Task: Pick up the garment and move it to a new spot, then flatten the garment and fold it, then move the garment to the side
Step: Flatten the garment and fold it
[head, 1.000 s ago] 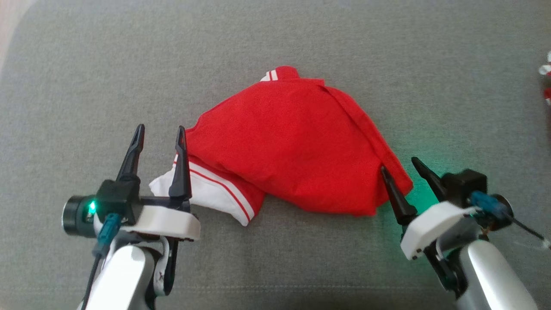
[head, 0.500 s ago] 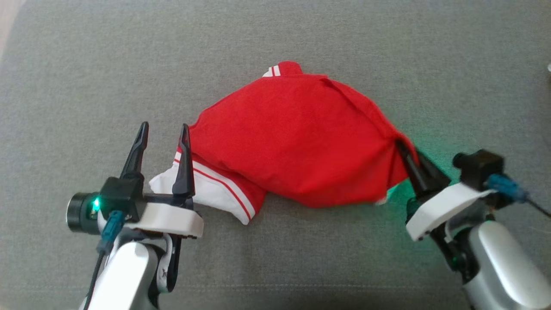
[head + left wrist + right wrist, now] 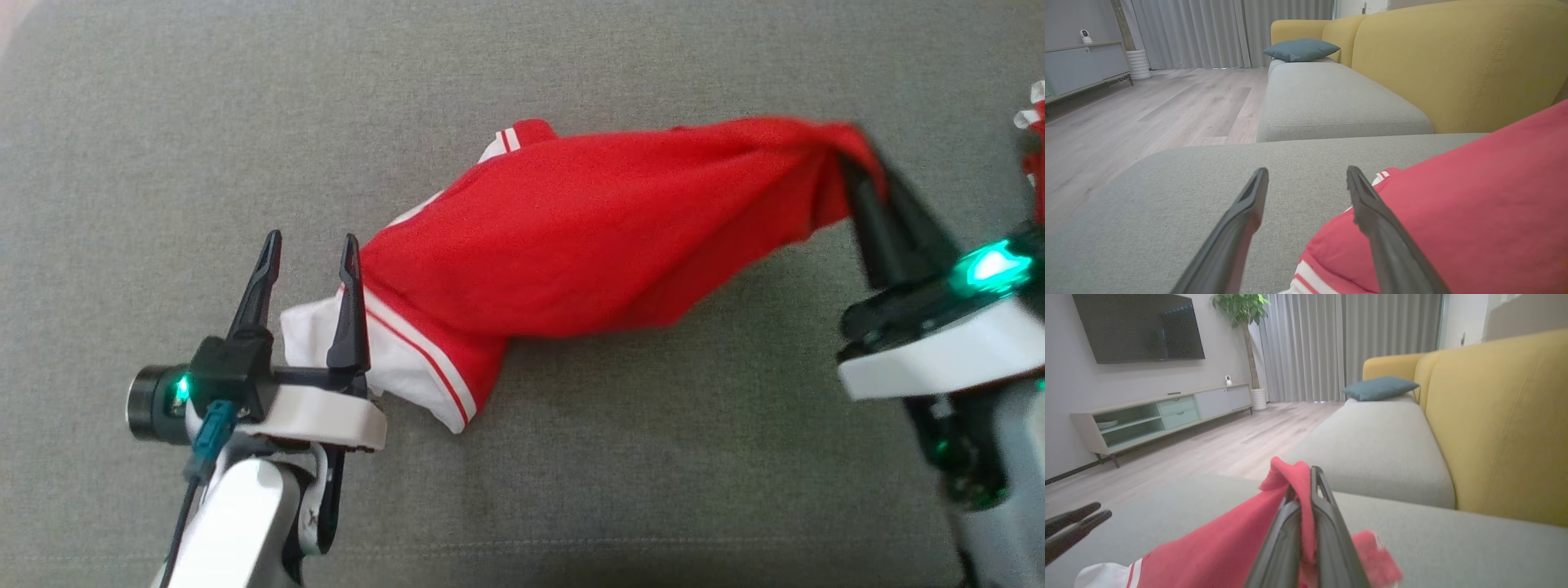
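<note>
Sofa seat [image 3: 571, 490], grey, fills the head view; its yellow backrest [image 3: 1453, 61] appears in the wrist views. The red garment [image 3: 571, 245] lies on the seat, with one end drawn toward the right pincer [image 3: 864, 167]. That pincer is blurred from the head, its tips buried in cloth. The right wrist view shows it pressed together on a bunched red edge. The left pincer [image 3: 311, 239] is spread, its inner finger over the white-striped sleeve [image 3: 408, 367], contact unclear. A teal pillow [image 3: 1300, 49] lies beyond. A red-white scrap [image 3: 1033, 139] is cut off at the frame edge.
</note>
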Robot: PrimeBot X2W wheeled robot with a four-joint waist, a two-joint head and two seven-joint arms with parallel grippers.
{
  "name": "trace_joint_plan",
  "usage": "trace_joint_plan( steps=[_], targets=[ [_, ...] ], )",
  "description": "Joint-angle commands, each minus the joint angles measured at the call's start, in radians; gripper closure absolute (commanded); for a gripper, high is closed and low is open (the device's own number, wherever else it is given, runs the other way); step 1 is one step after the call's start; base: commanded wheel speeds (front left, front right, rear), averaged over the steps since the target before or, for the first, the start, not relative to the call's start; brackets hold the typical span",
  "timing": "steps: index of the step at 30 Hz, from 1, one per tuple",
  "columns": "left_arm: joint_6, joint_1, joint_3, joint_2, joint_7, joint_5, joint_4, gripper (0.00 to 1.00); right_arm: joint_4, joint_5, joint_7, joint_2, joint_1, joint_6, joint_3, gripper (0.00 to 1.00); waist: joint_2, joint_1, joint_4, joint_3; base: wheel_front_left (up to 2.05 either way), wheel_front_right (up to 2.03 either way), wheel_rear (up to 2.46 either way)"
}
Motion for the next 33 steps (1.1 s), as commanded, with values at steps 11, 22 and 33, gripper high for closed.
trace_joint_plan(
  steps=[11,22,33],
  targets=[
    [-0.008,-0.081,0.022,-0.004,-0.012,0.015,-0.027,0.00,-0.079,0.013,0.068,-0.024,-0.186,0.007,-0.071,1.00,-0.0001,0.0000,0.018,0.052,0.00,0.00,0.00],
    [-0.035,-0.168,-0.004,-0.055,-0.013,0.042,-0.026,0.00,0.235,0.068,0.072,-0.088,-0.405,0.007,-0.118,1.00,-0.0001,0.0000,0.091,0.191,0.00,0.00,0.00],
    [-0.065,-0.200,0.009,-0.091,-0.014,0.071,-0.004,0.00,0.690,0.114,-0.007,-0.085,-0.453,0.007,-0.121,1.00,-0.0001,0.0000,0.110,0.236,0.00,0.00,0.00]
  ],
)
